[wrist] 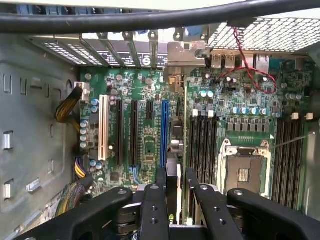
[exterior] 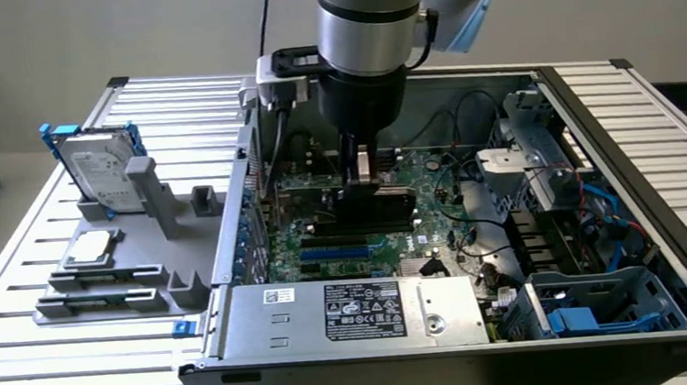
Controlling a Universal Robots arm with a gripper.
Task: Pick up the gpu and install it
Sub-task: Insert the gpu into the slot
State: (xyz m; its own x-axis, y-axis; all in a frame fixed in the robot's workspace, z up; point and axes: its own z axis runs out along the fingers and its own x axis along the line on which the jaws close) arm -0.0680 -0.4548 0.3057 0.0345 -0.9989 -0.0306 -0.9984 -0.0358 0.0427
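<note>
— What is held by the black two-finger gripper (exterior: 365, 180)?
— The thin black-covered gpu (exterior: 380, 213) is clamped upright over the green motherboard (exterior: 431, 186).
— Is writing seen?
— The power-supply sticker (exterior: 363, 307) cannot be read; the silver arm (exterior: 362, 35) is pointed straight down.

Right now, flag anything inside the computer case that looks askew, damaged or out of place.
Nothing stands out. The gripper holds the gpu upright on its edge over the motherboard, and the card runs parallel to the blue slot with no visible tilt. I see no damage on the board.
</note>
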